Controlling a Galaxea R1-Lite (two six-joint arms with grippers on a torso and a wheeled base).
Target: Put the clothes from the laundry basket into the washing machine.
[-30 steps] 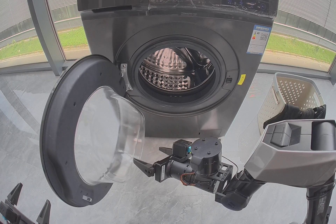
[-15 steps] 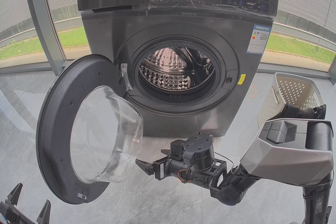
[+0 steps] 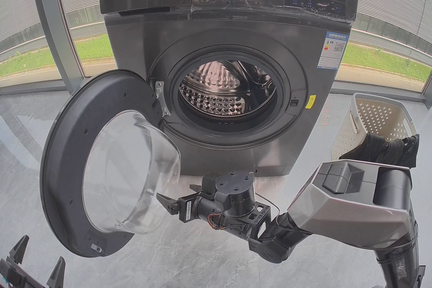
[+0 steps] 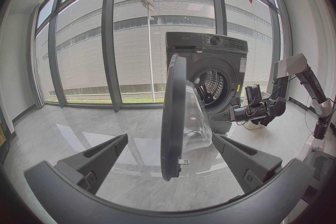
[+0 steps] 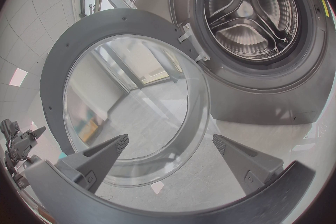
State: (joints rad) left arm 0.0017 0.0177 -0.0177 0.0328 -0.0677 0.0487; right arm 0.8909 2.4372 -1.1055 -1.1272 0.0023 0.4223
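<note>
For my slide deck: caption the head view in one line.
Right gripper, jaws open, by the open door of the washing machine; dark clothes in the laundry basket.

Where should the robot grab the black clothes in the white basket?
Probably the bunched folds on top of the black clothes, where they heap up at the open mouth of the basket. Come down from above: the basket's walls close off the sides, and the raised folds give something to pinch.

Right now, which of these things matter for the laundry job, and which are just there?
Job: washer, door, drum, basket, clothes in the basket, right tool, left tool.
Just there: windows, floor, sticker on the washer.
</note>
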